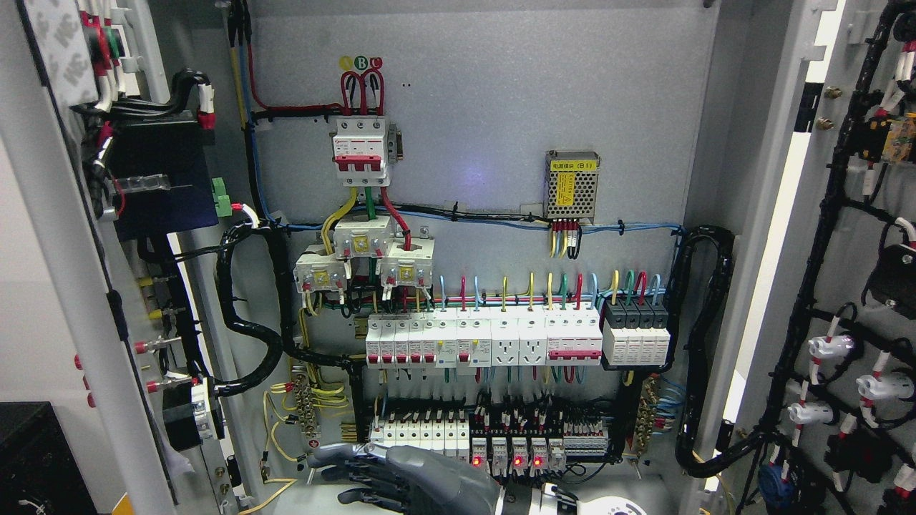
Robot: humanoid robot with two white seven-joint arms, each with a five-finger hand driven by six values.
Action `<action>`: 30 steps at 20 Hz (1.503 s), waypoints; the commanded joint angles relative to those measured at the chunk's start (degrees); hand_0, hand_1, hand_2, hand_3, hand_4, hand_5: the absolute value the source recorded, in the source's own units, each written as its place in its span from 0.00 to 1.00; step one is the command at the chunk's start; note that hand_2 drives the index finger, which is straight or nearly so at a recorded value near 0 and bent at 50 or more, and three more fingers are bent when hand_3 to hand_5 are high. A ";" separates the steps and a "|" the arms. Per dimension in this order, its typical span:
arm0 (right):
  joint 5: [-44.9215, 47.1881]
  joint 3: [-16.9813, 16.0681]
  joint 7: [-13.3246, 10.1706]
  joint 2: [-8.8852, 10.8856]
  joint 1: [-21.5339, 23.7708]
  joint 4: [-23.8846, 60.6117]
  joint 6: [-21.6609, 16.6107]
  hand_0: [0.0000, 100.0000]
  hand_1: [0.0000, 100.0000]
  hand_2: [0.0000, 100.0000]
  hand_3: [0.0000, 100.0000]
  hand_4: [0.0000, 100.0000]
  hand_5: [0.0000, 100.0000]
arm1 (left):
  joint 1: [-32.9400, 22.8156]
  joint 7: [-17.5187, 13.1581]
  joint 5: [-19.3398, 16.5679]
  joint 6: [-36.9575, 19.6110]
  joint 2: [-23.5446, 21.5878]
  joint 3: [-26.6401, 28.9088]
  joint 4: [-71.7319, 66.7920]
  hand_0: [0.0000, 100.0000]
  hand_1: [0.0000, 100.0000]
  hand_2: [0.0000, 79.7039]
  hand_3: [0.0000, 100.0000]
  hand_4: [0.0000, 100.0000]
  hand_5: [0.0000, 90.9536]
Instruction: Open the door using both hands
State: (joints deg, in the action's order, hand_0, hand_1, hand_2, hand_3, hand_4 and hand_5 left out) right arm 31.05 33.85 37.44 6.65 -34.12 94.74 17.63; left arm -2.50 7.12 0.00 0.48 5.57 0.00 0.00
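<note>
The electrical cabinet stands open. Its left door (64, 236) is swung out at the picture's left, edge-on, with wiring and switches on its inner face. Its right door (851, 236) is swung out at the right, with black cable looms and white connectors on its inner face. My right hand (358, 476) shows at the bottom middle, grey palm with dark fingers pointing left, its arm coming in from the bottom edge right of the middle. The fingers are relaxed and hold nothing. The hand is low in front of the cabinet's bottom terminal row, apart from both doors. The left hand is out of view.
Inside the cabinet are a red-and-white main breaker (361, 154), a row of white breakers (486, 340), a meshed power supply (572, 186) and terminal blocks with red lights (501, 450). A thick black cable loop (705, 343) hangs at the right wall. A black box (36, 458) sits lower left.
</note>
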 commanded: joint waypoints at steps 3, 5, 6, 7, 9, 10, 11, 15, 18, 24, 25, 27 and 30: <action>-0.11 7.19 0.00 -3.31 0.37 1.67 0.39 0.19 0.00 0.00 0.00 0.00 0.00 | -0.22 0.00 0.62 0.05 -0.12 -0.70 -0.71 0.00 0.00 0.00 0.00 0.00 0.00; -0.20 7.72 0.00 -4.45 0.29 1.50 0.48 0.19 0.00 0.00 0.00 0.00 0.00 | -0.40 0.00 0.62 0.05 -0.21 -0.70 -0.71 0.00 0.00 0.00 0.00 0.00 0.00; -0.20 7.72 0.00 -4.98 0.29 1.41 0.48 0.19 0.00 0.00 0.00 0.00 0.00 | -0.49 0.00 0.62 0.05 -0.21 -0.70 -0.71 0.00 0.00 0.00 0.00 0.00 0.00; -0.20 7.72 0.00 -5.33 0.29 1.41 0.56 0.19 0.00 0.00 0.00 0.00 0.00 | -0.58 0.00 0.62 0.05 -0.30 -0.70 -0.71 0.00 0.00 0.00 0.00 0.00 0.00; -0.20 8.33 0.00 -5.69 0.29 1.41 0.56 0.19 0.00 0.00 0.00 0.00 0.00 | -0.66 0.00 0.62 0.05 -0.30 -0.62 -0.71 0.00 0.00 0.00 0.00 0.00 0.00; -0.28 8.42 0.00 -5.77 0.29 1.41 0.56 0.19 0.00 0.00 0.00 0.00 0.00 | -0.66 0.00 0.62 0.05 -0.30 -0.62 -0.71 0.00 0.00 0.00 0.00 0.00 0.00; -0.20 8.42 0.00 -5.77 0.29 1.41 0.65 0.19 0.00 0.00 0.00 0.00 0.00 | -0.75 0.00 0.62 0.05 -0.30 -0.70 -0.71 0.00 0.00 0.00 0.00 0.00 0.00; -0.28 8.95 0.00 -7.00 -0.06 -1.66 0.65 0.19 0.00 0.00 0.00 0.00 0.00 | -1.54 0.00 0.62 0.05 -0.30 -0.70 -0.79 0.00 0.00 0.00 0.00 0.00 0.00; -0.20 9.04 0.00 -8.93 -0.24 -2.89 0.65 0.19 0.00 0.00 0.00 0.00 0.00 | -1.63 0.00 0.62 0.05 -0.56 -0.62 -0.79 0.00 0.00 0.00 0.00 0.00 0.00; -0.20 9.30 -0.08 -11.84 -1.21 -4.39 0.65 0.19 0.00 0.00 0.00 0.00 0.00 | -3.04 0.00 0.70 0.05 -0.83 -0.53 -0.79 0.00 0.00 0.00 0.00 0.00 0.00; -0.20 9.39 -0.08 -12.01 -1.21 -4.83 0.65 0.19 0.00 0.00 0.00 0.00 0.00 | -3.04 0.00 0.70 0.05 -0.83 -0.53 -0.79 0.00 0.00 0.00 0.00 0.00 0.00; -0.28 9.48 -0.08 -12.80 -1.38 -5.53 0.65 0.19 0.00 0.00 0.00 0.00 0.00 | -3.91 0.00 0.70 -0.04 -0.83 -0.53 -0.71 0.00 0.00 0.00 0.00 0.00 0.00; -0.28 9.56 -0.08 -13.77 -1.91 -6.67 0.65 0.19 0.00 0.00 0.00 0.00 0.00 | -4.09 0.00 0.62 -0.04 -0.92 -0.62 -0.62 0.00 0.00 0.00 0.00 0.00 0.00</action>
State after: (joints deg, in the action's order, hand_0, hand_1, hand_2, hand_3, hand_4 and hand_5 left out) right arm 30.80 42.35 37.37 -3.12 -35.27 91.41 18.26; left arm -5.69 7.12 0.00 0.48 4.96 0.00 0.00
